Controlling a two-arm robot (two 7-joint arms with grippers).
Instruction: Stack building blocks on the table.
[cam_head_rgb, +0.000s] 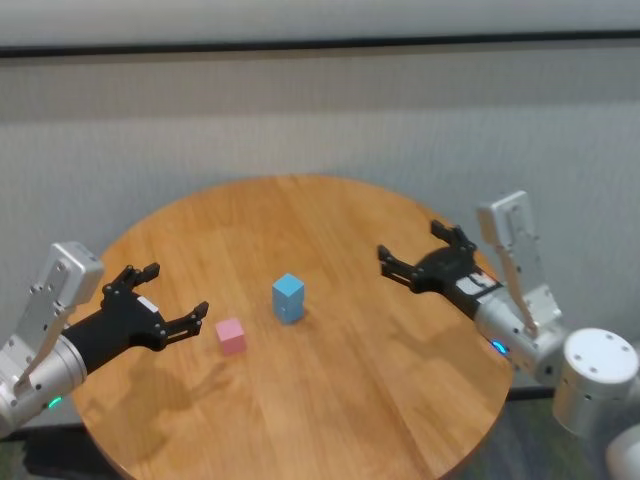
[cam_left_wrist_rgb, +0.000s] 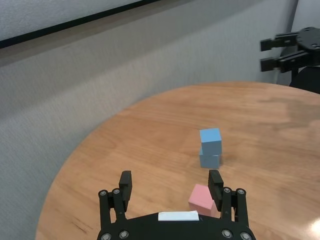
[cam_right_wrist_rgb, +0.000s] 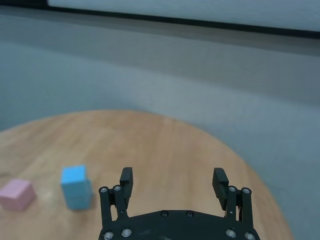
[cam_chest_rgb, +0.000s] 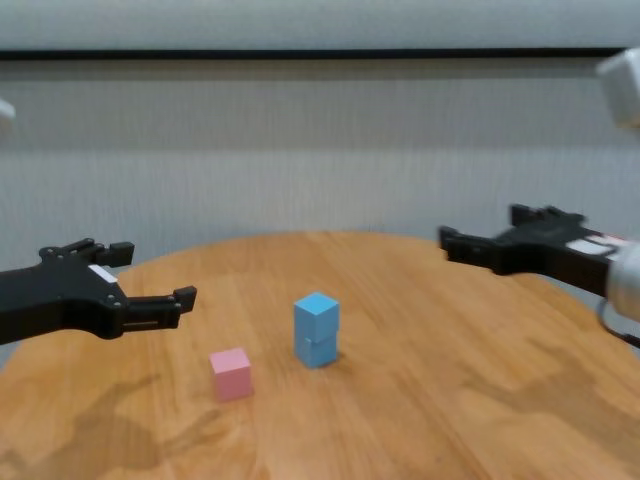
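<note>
left gripper: wide, empty, above table left of pink cube | right gripper: wide, empty, right side | two light blue cubes: stacked, table centre, beside pink cube

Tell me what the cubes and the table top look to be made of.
Blue blocks, two stacked: matte, evenly coloured, no grain or gloss; probably painted wood, foam or plastic, which one the look leaves open.
Pink block: same dull, plain finish, likely the same material.
Table: wood or wood-look veneer, with plank seams and grain streaks and a soft satin sheen.
</note>
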